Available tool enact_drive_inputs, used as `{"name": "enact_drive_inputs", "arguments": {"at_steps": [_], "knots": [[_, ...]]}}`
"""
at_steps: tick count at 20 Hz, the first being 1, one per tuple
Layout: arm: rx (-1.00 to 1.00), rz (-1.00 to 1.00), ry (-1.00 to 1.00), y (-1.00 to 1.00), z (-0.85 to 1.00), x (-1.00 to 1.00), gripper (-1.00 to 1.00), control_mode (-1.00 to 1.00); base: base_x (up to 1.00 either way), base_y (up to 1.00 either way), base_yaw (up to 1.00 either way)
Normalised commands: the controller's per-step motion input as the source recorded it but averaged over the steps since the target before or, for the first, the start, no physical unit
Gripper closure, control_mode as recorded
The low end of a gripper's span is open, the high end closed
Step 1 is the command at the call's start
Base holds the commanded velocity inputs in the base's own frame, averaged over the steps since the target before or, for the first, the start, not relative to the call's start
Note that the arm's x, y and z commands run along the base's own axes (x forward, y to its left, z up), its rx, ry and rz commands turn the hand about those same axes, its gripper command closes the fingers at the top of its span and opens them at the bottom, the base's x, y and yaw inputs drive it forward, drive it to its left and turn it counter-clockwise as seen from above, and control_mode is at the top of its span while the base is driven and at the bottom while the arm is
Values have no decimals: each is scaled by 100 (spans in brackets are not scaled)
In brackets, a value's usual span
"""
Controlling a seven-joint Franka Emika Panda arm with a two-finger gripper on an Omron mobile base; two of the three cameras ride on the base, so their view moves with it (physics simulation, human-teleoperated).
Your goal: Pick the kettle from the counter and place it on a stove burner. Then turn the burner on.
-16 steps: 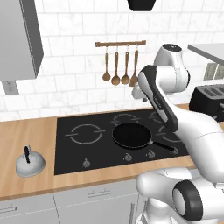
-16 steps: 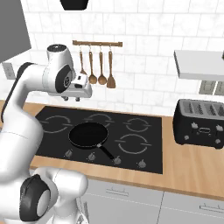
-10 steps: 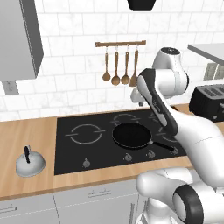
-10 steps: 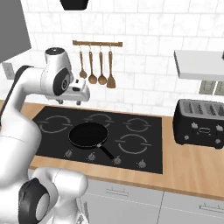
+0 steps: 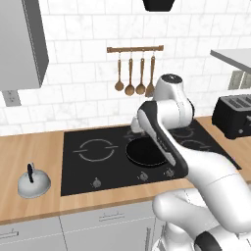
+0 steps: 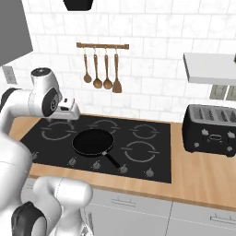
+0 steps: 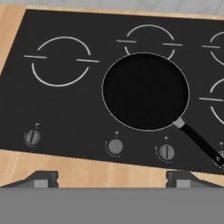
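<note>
The kettle (image 5: pixel 33 182), small, silver and domed with a black loop handle, stands on the wood counter (image 5: pixel 29 152) left of the stove (image 5: pixel 83 169). My gripper (image 7: pixel 112 177) hangs open and empty high above the stove's front edge, its dark fingertips (image 7: pixel 42 176) far apart. The right base view shows the gripper (image 6: pixel 65 115) over the cooktop's back left. The kettle is well to the gripper's left. The widest stove burner (image 7: pixel 61 61) is the bare left ring, also seen as the stove burner (image 5: pixel 96 148).
A black frying pan (image 7: pixel 145 91) sits on the middle of the stove, handle toward the front right. Silver knobs (image 7: pixel 115 146) line the front edge. A black toaster (image 6: pixel 209 129) stands on the right counter. Wooden utensils (image 5: pixel 135 73) hang on the wall.
The arm has swung left and lower over the stove, bringing the hand toward the cooktop's left half. The kettle and pan have not moved.
</note>
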Motion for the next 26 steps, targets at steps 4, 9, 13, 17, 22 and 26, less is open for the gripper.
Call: {"name": "enact_drive_inputs", "arguments": {"at_steps": [4,9,13,17,22,26], "knots": [[0,0,0,76,-23,-6,-100,-100,0,0,0],[0,-3,0,85,-15,-8,-100,-100,0,0,0],[0,-10,0,88,-27,-4,-100,-100,0,0,0],[3,-8,0,88,-23,-9,-100,-100,0,0,0],[3,-2,0,76,-26,-17,-100,-100,0,0,0],[6,2,3,45,-23,-21,-100,-100,0,0,0]]}}
